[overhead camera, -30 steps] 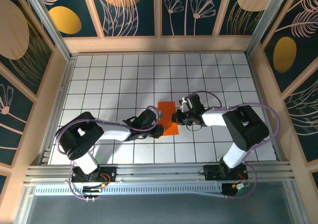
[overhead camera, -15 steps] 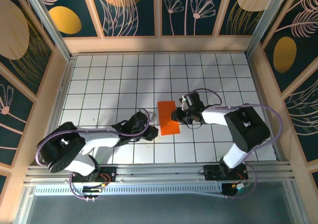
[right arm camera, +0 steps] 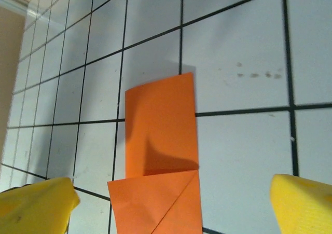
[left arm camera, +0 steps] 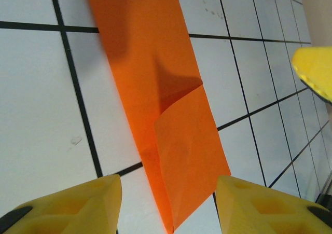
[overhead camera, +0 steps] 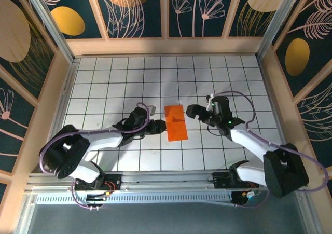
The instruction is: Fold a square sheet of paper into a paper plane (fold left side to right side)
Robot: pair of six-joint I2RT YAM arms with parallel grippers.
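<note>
Your tiled desk [overhead camera: 104, 78], wood-walled, has open tiles all round the folded orange paper [overhead camera: 175, 122]; left fingers [left arm camera: 67, 203] and right fingers [right arm camera: 306, 203] stand apart, empty.

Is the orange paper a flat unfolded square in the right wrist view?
No, the orange paper is a narrow rectangle, with a folded layer and a diagonal crease at its near end.
</note>
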